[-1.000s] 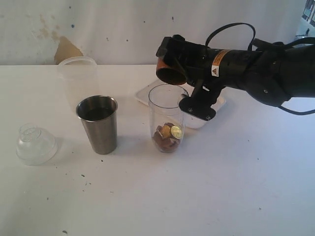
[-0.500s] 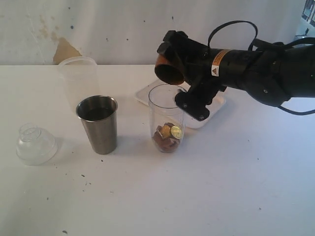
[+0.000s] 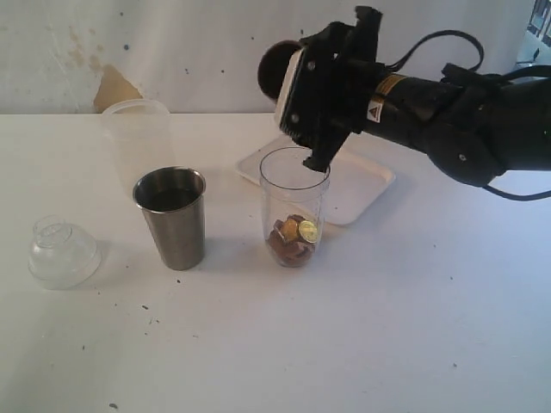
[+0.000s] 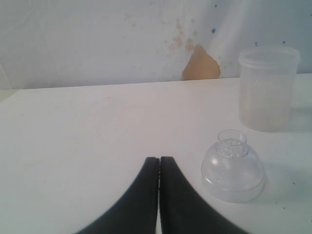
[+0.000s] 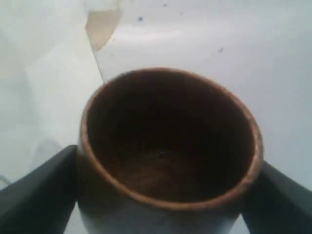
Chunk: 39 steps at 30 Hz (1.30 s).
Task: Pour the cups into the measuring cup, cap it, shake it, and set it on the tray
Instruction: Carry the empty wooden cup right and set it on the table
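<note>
My right gripper [image 3: 297, 79] is shut on the reddish-brown wooden cup [image 3: 275, 67], held above and slightly behind the clear measuring cup [image 3: 294, 206]. In the right wrist view the wooden cup [image 5: 170, 141] looks empty inside, with a black finger [image 5: 44, 180] on each side. The measuring cup stands upright with brown and gold pieces at its bottom. Left of it stands the steel tumbler [image 3: 172, 217]. The white tray [image 3: 366, 185] lies behind the measuring cup. My left gripper [image 4: 159, 161] is shut and empty over bare table, and does not show in the exterior view.
A clear dome-shaped cap [image 3: 62, 252] sits at the left of the table, close to my left gripper in the left wrist view [image 4: 233, 168]. A frosted plastic tub [image 3: 136, 138] stands behind the steel tumbler. A wall runs along the table's far edge.
My right wrist has rolled and lifted, swinging the wooden cup up from its mouth-down tilt over the measuring cup. The pieces in the measuring cup lie as before.
</note>
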Motion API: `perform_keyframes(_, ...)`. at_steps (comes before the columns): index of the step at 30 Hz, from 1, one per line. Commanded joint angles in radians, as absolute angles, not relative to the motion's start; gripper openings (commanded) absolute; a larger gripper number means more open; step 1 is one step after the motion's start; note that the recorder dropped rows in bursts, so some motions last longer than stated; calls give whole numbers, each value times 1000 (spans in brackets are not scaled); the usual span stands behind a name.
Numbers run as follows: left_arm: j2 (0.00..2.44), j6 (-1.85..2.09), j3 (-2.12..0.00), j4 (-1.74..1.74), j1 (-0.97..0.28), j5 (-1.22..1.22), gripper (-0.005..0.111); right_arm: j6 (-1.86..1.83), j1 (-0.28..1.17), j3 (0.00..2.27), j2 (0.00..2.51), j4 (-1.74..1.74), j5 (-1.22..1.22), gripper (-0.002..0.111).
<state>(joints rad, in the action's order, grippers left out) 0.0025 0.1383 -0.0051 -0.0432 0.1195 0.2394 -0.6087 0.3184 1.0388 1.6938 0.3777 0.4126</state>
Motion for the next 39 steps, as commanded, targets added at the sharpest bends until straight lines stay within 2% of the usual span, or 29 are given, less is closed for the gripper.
perform_keyframes(1, 0, 135, 0, -52, 116, 233, 1, -259, 318, 1046, 1690, 166, 445, 0)
perform_keyframes(7, 0, 135, 0, -52, 116, 233, 1, -122, 264, 1049, 1717, 33, 433, 0)
perform_keyframes(11, 0, 135, 0, -52, 116, 233, 1, 8, 161, 1062, 1748, 37, 336, 0)
perform_keyframes(18, 0, 135, 0, -52, 116, 233, 1, 0, 3, 1066, 1820, 43, 214, 0)
perform_keyframes(25, 0, 135, 0, -52, 116, 233, 1, 0, -18, 1066, 1935, 188, 206, 0)
perform_keyframes(33, 0, 135, 0, -52, 116, 233, 1, 0, -21, 1066, 2004, 186, 256, 1)
perform_keyframes(34, 0, 135, 0, -52, 116, 233, 1, 0, -21, 1066, 2005, 186, 258, 2)
perform_keyframes(36, 0, 135, 0, -52, 116, 233, 1, 0, -21, 1066, 2005, 186, 258, 13)
perform_keyframes(39, 0, 135, 0, -52, 116, 233, 1, 0, -21, 1066, 1997, 186, 247, 44)
